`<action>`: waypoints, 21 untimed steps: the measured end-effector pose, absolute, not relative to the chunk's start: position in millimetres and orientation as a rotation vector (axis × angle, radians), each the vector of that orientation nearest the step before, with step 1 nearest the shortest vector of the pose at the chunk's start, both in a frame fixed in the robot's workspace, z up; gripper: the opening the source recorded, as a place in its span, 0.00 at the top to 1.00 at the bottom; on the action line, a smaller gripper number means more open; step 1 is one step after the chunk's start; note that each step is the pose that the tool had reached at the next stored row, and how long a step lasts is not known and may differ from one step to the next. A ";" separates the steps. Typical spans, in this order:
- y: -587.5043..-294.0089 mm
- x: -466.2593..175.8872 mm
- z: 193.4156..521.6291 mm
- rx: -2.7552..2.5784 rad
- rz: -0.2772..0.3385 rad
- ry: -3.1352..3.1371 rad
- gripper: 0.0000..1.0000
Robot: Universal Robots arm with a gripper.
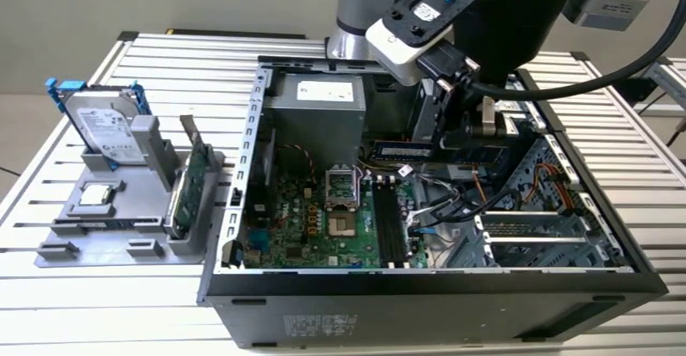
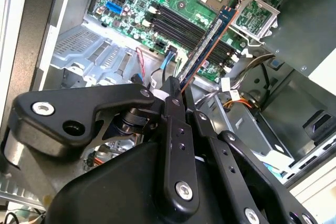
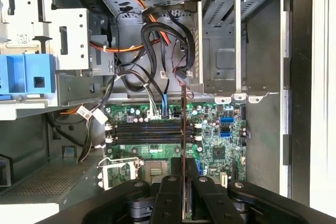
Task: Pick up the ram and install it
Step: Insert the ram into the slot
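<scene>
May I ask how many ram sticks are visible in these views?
1: the ram is clamped in the gripper, held over the motherboard and turned crosswise to its memory slots, which look empty. Another stick could be hidden from view.

Arm (image 1: 349, 18): grey tube, blue ring, black wrist, thick black cable (image 1: 557, 93). Fingers (image 2: 176, 129): black link bars, silver screws (image 2: 184, 190).

I see my jaws clamped on the ram (image 3: 182, 129), which shows edge-on as a thin strip crossing the black memory slots (image 3: 136, 132) of the green motherboard (image 3: 220, 148). I cannot tell whether it touches them. The processor socket (image 3: 156, 170) sits just beside the slots, and black cables (image 3: 157, 51) hang near the board's edge.
</scene>
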State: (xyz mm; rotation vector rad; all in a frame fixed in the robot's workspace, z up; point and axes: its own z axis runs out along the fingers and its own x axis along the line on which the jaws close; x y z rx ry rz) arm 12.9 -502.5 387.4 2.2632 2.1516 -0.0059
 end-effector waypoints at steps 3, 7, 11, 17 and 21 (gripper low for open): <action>-502.5 12.9 387.4 2.267 -0.006 2.148 1.00; -502.5 12.9 387.4 2.284 -0.006 2.130 1.00; -502.5 12.9 387.4 2.308 -0.007 2.103 1.00; -502.5 12.9 387.2 2.345 -0.007 2.062 1.00; -502.5 12.9 387.0 2.365 -0.008 2.039 1.00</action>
